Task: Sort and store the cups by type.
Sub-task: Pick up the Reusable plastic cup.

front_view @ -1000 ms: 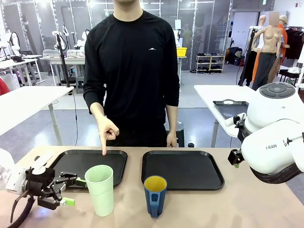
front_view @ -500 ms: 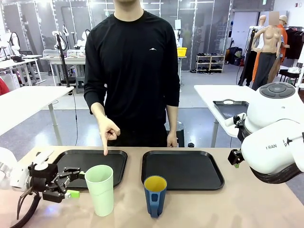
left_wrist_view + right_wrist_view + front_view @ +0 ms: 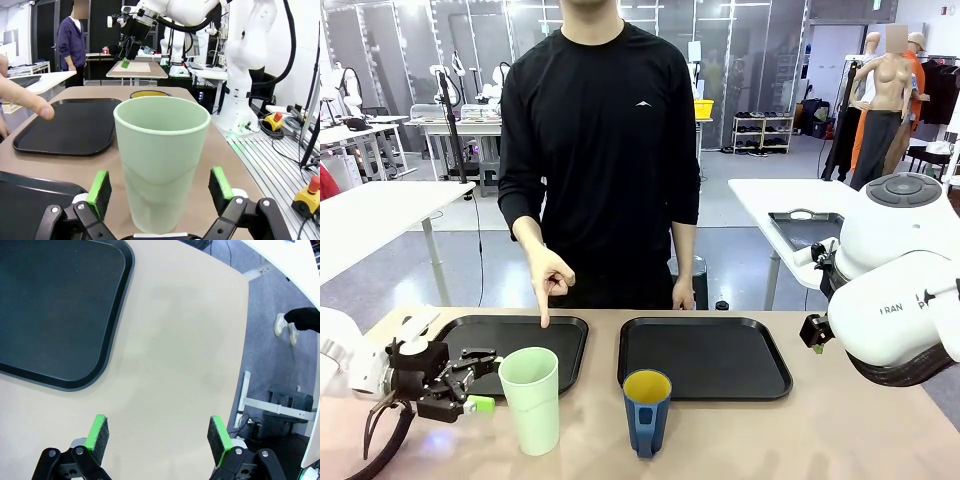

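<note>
The pale mint-green tumbler (image 3: 530, 398) stands upright on the table in front of the left tray. My left gripper (image 3: 472, 384) is open just to its left, at its level. In the left wrist view the tumbler (image 3: 162, 160) stands close ahead between the lines of the two green pads (image 3: 100, 184), and neither pad touches it. The dark blue mug (image 3: 646, 410) with a yellow inside stands to the tumbler's right, its rim (image 3: 150, 93) peeking out behind the tumbler. My right gripper (image 3: 157, 434) hangs open and empty over bare table.
Two black trays lie side by side, the left tray (image 3: 560, 335) and the right tray (image 3: 705, 358). The person's hand (image 3: 546, 280) points a finger down at the left tray's far edge. The right arm (image 3: 900, 300) is raised at the table's right.
My left gripper has slid right, closer to the mint-green tumbler, still open. The right arm, both cups and the pointing hand have stayed put.
</note>
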